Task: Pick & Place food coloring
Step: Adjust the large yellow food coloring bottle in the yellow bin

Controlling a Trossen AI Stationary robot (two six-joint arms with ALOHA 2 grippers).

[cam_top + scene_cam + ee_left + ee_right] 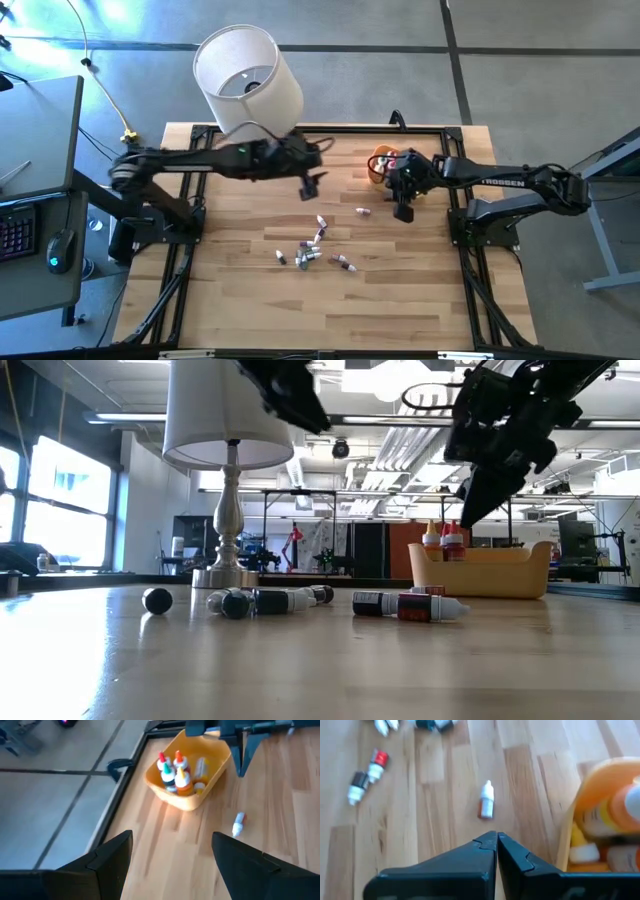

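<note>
Several small food coloring bottles (310, 250) lie on their sides in a loose cluster mid-table. One whitish-capped bottle (363, 212) lies apart, closer to the orange bowl (187, 800) at the far right; the right wrist view shows this bottle (486, 800) just ahead of my fingers. More bottles (175, 772) stand upright inside the bowl. My left gripper (312, 187) hangs open and empty high above the table, far of the cluster. My right gripper (404, 213) is shut and empty, raised beside the bowl and near the lone bottle.
A white-shaded table lamp (248, 75) stands at the table's far left. A black frame rail (320, 130) runs around the wooden top. A desk with a keyboard and mouse (60, 245) stands left of the table. Bare wood lies along the near edge.
</note>
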